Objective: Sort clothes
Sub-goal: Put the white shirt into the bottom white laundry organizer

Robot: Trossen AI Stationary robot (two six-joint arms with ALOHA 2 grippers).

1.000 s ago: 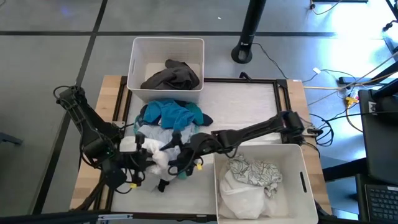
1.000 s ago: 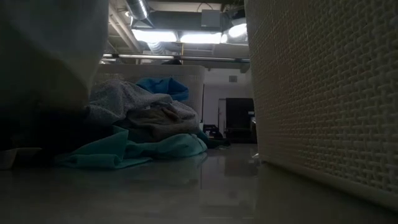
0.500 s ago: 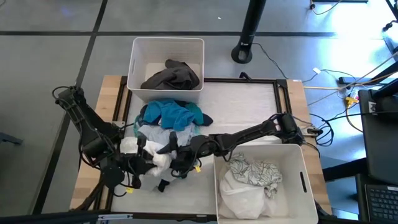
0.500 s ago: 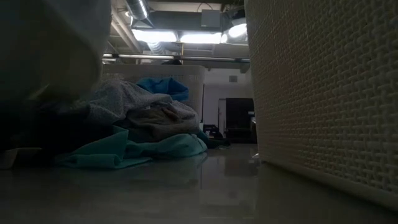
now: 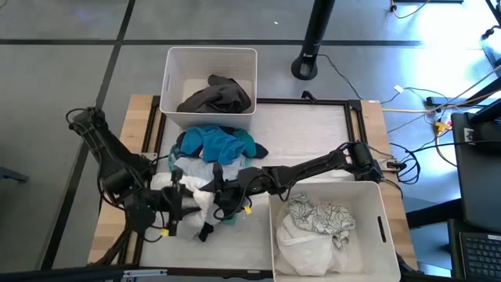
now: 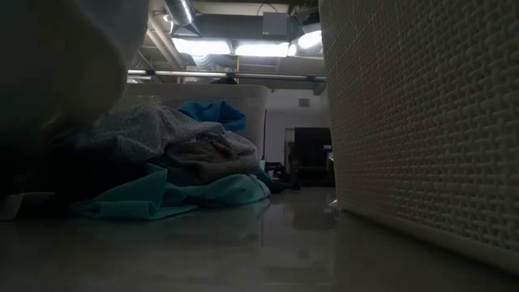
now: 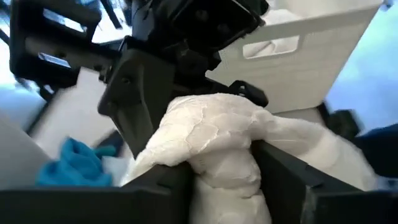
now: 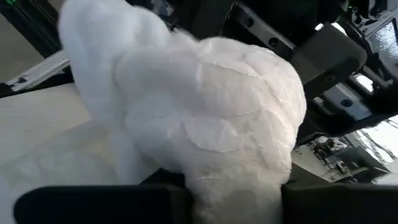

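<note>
Both grippers meet at one white garment (image 5: 202,200) near the table's (image 5: 313,133) front edge, left of its middle; your left gripper (image 5: 186,205) comes at it from the left and your right gripper (image 5: 222,197) from the right, so the two face each other across the bundle. In the left wrist view the white garment (image 7: 230,143) sits between that arm's own fingers (image 7: 283,168), which bracket it on both sides, gripping or merely flanking you cannot tell; the right wrist view shows the same cloth (image 8: 205,124) bulging above that gripper's fingers, which look closed on its underside. The bundle is a bunched lump with no clear long axis; it runs roughly left to right between the two grippers. Your left arm reaches in high from the table's left edge, elbow bent outward; your right arm stretches long across the table from the right edge. Behind the grippers lies the pile of clothes (image 5: 215,153), teal on top; a dark grey garment (image 5: 218,97) lies in the far bin (image 5: 171,78), and white and patterned pieces (image 5: 313,223) fill the near-right bin (image 5: 376,235).
</note>
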